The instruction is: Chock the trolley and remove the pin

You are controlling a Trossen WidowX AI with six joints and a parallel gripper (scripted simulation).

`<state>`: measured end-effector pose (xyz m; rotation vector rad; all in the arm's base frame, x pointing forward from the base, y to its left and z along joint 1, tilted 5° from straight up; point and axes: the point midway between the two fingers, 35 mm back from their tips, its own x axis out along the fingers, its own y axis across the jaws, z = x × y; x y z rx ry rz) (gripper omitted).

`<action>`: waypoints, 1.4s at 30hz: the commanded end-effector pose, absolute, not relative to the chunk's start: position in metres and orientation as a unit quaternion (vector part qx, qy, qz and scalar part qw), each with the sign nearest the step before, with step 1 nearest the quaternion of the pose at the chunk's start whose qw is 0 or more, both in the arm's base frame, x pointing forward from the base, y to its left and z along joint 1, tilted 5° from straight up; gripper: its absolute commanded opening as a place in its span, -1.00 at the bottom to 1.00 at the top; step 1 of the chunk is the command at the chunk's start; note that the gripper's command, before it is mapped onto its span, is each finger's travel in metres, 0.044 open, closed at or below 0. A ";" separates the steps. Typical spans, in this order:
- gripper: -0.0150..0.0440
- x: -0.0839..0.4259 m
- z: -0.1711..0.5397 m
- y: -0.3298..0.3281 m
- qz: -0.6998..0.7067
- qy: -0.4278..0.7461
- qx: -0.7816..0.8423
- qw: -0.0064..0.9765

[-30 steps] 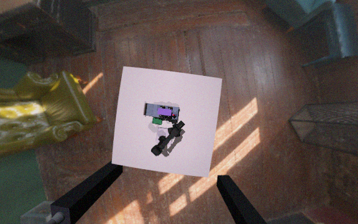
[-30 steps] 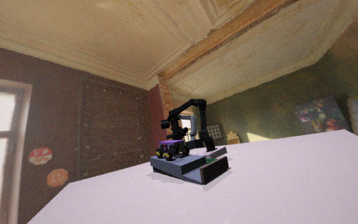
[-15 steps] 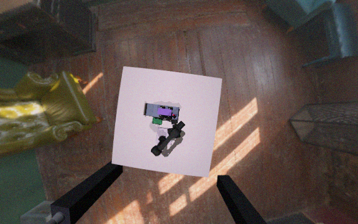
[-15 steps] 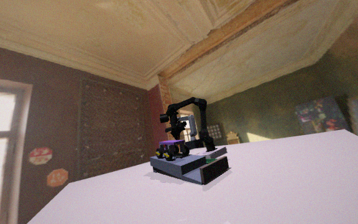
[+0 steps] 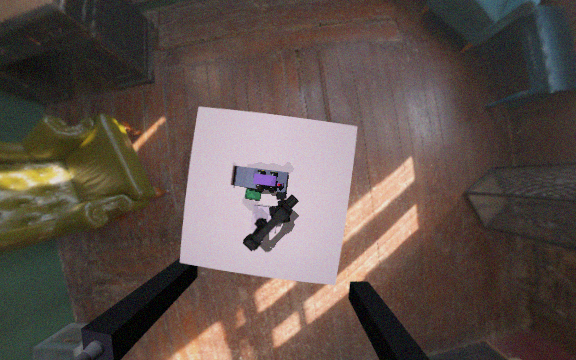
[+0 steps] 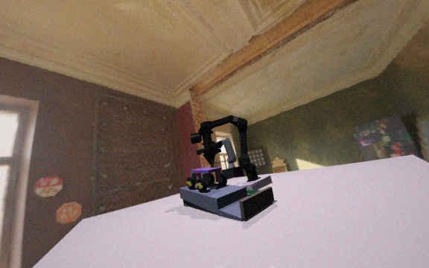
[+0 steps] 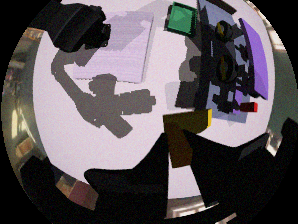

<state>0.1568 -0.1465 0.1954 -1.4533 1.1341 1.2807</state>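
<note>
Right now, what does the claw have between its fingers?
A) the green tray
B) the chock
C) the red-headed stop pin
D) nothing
B: the wrist view shows the chock between the fingertips of the claw.

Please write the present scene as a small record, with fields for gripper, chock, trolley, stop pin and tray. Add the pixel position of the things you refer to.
gripper: shut on the chock, raised (image 6: 211, 166) (image 7: 176, 145)
chock: yellow body (image 7: 187, 121), orange-brown handle between the fingers
trolley: purple top (image 5: 265, 180) (image 6: 206, 170) (image 7: 255, 60), standing on the ramp (image 5: 247, 177) (image 6: 203, 196)
stop pin: red head (image 5: 280, 185) (image 7: 248, 107), at one trolley end
tray: green (image 5: 253, 195) (image 6: 252, 192) (image 7: 182, 19), beside the ramp; no pin in it
</note>
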 end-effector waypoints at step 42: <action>-0.49 0.157 0.196 -0.147 0.077 0.684 -0.143 0.711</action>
